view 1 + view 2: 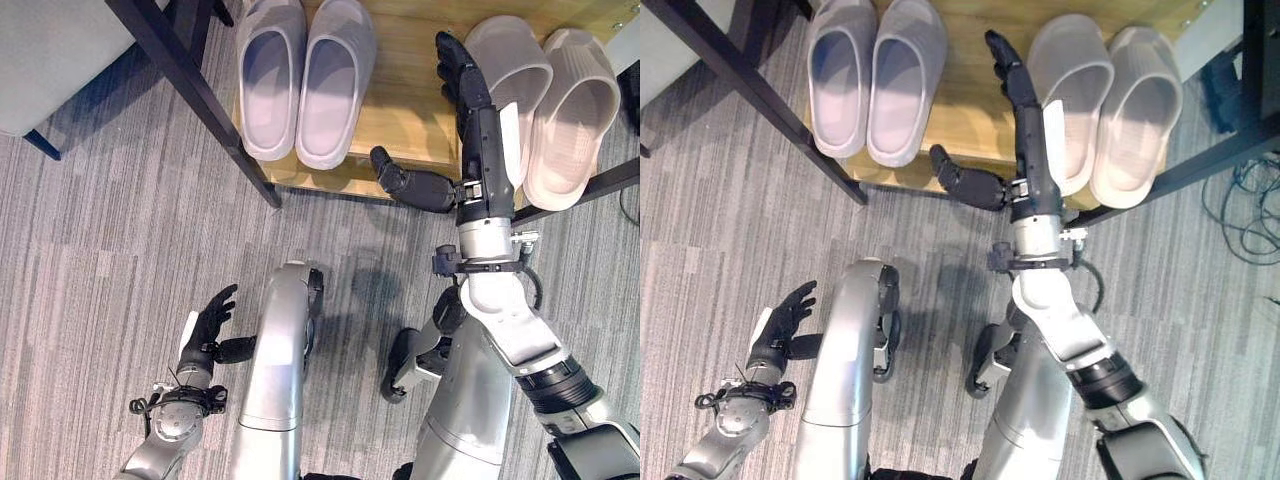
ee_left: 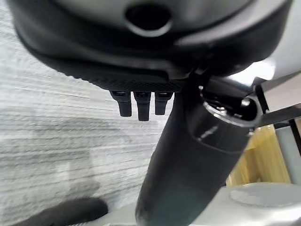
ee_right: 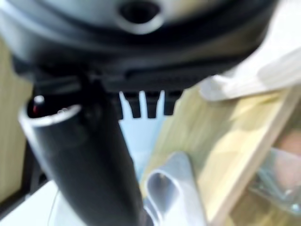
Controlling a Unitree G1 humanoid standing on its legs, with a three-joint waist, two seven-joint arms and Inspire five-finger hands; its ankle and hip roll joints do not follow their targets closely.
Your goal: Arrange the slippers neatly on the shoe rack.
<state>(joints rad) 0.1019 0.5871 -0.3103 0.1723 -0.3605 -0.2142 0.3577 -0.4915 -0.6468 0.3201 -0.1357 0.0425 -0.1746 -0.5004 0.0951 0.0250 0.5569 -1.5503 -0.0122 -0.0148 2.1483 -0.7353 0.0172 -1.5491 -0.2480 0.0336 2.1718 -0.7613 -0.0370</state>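
Both slipper pairs sit on the rack; we judge the task nearly done.

We see the lavender slippers [image 1: 305, 80] side by side on the wooden shoe rack [image 1: 405, 120], the beige slippers [image 1: 550, 100] beside them. Our right hand [image 1: 470, 110] hovers on edge, fingers straight, over the inner beige slipper's side, grasping nothing. Left hand [image 1: 210, 325] hangs relaxed over the carpet [image 1: 100, 230].

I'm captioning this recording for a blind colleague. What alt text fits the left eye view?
Two pairs of slippers sit on a wooden shoe rack: a grey pair on the left, a beige pair on the right. The right robot hand reaches over the shelf, fingers straight, beside the beige pair. The left robot hand hangs open over grey carpet.
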